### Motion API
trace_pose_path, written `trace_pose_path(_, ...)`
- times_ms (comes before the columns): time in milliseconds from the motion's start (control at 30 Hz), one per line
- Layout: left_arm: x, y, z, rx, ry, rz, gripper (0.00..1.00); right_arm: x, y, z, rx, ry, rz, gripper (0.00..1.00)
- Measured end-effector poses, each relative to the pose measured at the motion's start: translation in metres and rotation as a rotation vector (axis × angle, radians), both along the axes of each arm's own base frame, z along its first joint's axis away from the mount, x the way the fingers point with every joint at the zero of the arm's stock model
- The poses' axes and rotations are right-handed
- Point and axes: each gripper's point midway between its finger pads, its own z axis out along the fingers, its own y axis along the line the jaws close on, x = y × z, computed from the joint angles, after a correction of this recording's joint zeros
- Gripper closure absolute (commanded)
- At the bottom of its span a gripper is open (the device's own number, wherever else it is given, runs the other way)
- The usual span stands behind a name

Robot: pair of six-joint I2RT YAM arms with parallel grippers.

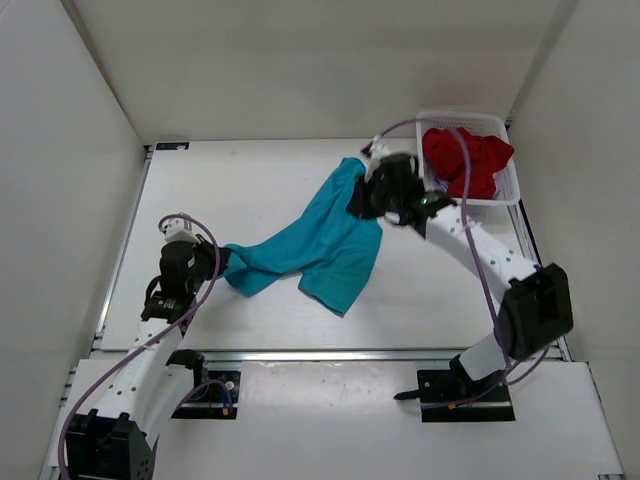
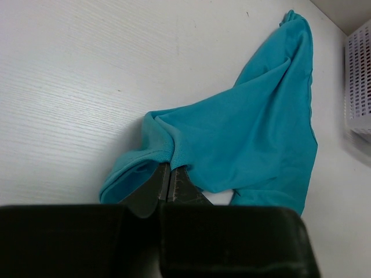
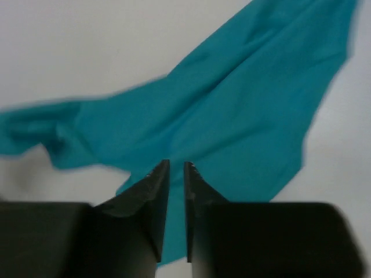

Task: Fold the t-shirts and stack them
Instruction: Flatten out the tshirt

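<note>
Left jaws pinched shut on an edge of the teal t-shirt. Right jaws parted a crack above it, gripping nothing (view blurred). Shirt lies crumpled mid-surface. Best: take far corner, pull taut, lay flat.

I get bright, even light with soft shadows; only the right wrist view blurs, smearing the teal shirt.
</note>
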Motion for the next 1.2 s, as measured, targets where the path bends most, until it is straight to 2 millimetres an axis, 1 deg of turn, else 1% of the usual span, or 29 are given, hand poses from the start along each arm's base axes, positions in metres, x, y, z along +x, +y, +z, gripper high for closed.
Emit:
trace_pose_path(33, 0.000, -0.001, 0.000, 0.000, 0.000, -0.004, 1.00, -0.031, 0.016, -0.014, -0.007, 0.007, 0.051, 0.95)
trace_pose_path(67, -0.001, -0.002, 0.000, 0.000, 0.000, -0.008, 1.00, -0.058, 0.028, -0.028, -0.013, 0.028, 0.096, 0.93)
trace_pose_path(100, -0.001, -0.004, 0.000, 0.001, -0.001, -0.012, 0.99, -0.083, 0.034, -0.048, -0.025, 0.055, 0.130, 0.88)
trace_pose_path(133, -0.002, -0.005, 0.000, 0.001, -0.002, -0.016, 0.99, -0.104, 0.033, -0.072, -0.048, 0.100, 0.145, 0.80)
trace_pose_path(167, -0.002, -0.005, -0.001, 0.001, -0.004, -0.018, 1.00, -0.121, 0.024, -0.097, -0.078, 0.149, 0.136, 0.75)
trace_pose_path(200, -0.003, -0.006, -0.001, 0.000, -0.006, -0.021, 0.99, -0.132, 0.013, -0.120, -0.111, 0.195, 0.115, 0.66)
trace_pose_path(233, -0.004, -0.007, -0.003, 0.001, -0.003, -0.024, 1.00, -0.145, -0.005, -0.145, -0.153, 0.258, 0.076, 0.60)
trace_pose_path(300, -0.005, -0.008, -0.005, 0.001, -0.001, -0.029, 0.99, -0.160, -0.031, -0.177, -0.204, 0.334, 0.017, 0.55)
trace_pose_path(333, -0.006, -0.008, -0.005, 0.001, -0.001, -0.029, 0.97, -0.167, -0.043, -0.189, -0.224, 0.369, -0.016, 0.54)
trace_pose_path(400, -0.007, -0.008, -0.007, 0.002, -0.001, -0.030, 0.88, -0.168, -0.055, -0.198, -0.231, 0.390, -0.060, 0.53)
trace_pose_path(433, -0.009, -0.008, -0.009, 0.004, 0.001, -0.032, 0.79, -0.165, -0.055, -0.196, -0.222, 0.379, -0.068, 0.52)
trace_pose_path(467, -0.011, -0.008, -0.012, 0.008, 0.005, -0.034, 0.67, -0.159, -0.053, -0.194, -0.210, 0.360, -0.077, 0.52)
trace_pose_path(500, -0.013, -0.008, -0.015, 0.011, 0.013, -0.037, 0.59, -0.155, -0.050, -0.192, -0.200, 0.345, -0.082, 0.52)
trace_pose_path(533, -0.016, -0.008, -0.018, 0.016, 0.019, -0.039, 0.40, -0.150, -0.048, -0.191, -0.193, 0.334, -0.086, 0.53)
trace_pose_path(567, -0.019, -0.008, -0.020, 0.026, 0.026, -0.046, 0.24, -0.146, -0.046, -0.192, -0.188, 0.327, -0.089, 0.54)
trace_pose_path(600, -0.023, -0.009, -0.023, 0.034, 0.034, -0.052, 0.21, -0.142, -0.045, -0.193, -0.187, 0.322, -0.094, 0.54)
trace_pose_path(633, -0.026, -0.009, -0.024, 0.040, 0.037, -0.054, 0.19, -0.138, -0.043, -0.196, -0.186, 0.322, -0.098, 0.57)
trace_pose_path(667, -0.028, -0.008, -0.023, 0.050, 0.036, -0.050, 0.20, -0.134, -0.041, -0.197, -0.181, 0.320, -0.101, 0.64)
trace_pose_path(733, -0.032, -0.005, -0.022, 0.063, 0.032, -0.042, 0.26, -0.120, -0.037, -0.198, -0.160, 0.306, -0.111, 0.74)
trace_pose_path(767, -0.033, -0.004, -0.022, 0.072, 0.031, -0.035, 0.29, -0.114, -0.034, -0.199, -0.147, 0.302, -0.115, 0.83)
trace_pose_path(800, -0.033, -0.002, -0.021, 0.079, 0.030, -0.029, 0.30, -0.108, -0.034, -0.199, -0.138, 0.301, -0.121, 0.90)
trace_pose_path(833, -0.033, 0.000, -0.021, 0.087, 0.032, -0.025, 0.30, -0.102, -0.034, -0.200, -0.128, 0.299, -0.130, 0.91)
trace_pose_path(867, -0.033, 0.001, -0.022, 0.091, 0.036, -0.020, 0.32, -0.098, -0.034, -0.200, -0.118, 0.299, -0.137, 0.98)
trace_pose_path(933, -0.033, 0.003, -0.024, 0.096, 0.044, -0.009, 0.34, -0.091, -0.036, -0.200, -0.100, 0.299, -0.149, 1.00)
trace_pose_path(967, -0.032, 0.004, -0.025, 0.098, 0.049, -0.004, 0.33, -0.089, -0.039, -0.200, -0.096, 0.299, -0.159, 1.00)
trace_pose_path(1000, -0.032, 0.006, -0.026, 0.100, 0.053, 0.002, 0.37, -0.087, -0.042, -0.200, -0.094, 0.300, -0.169, 1.00)
trace_pose_path(1067, -0.031, 0.010, -0.028, 0.103, 0.061, 0.023, 0.40, -0.081, -0.052, -0.200, -0.091, 0.300, -0.200, 1.00)
trace_pose_path(1133, -0.030, 0.016, -0.029, 0.108, 0.069, 0.048, 0.42, -0.076, -0.066, -0.199, -0.088, 0.303, -0.243, 1.00)
trace_pose_path(1200, -0.028, 0.020, -0.030, 0.113, 0.076, 0.067, 0.42, -0.068, -0.086, -0.194, -0.080, 0.300, -0.302, 1.00)
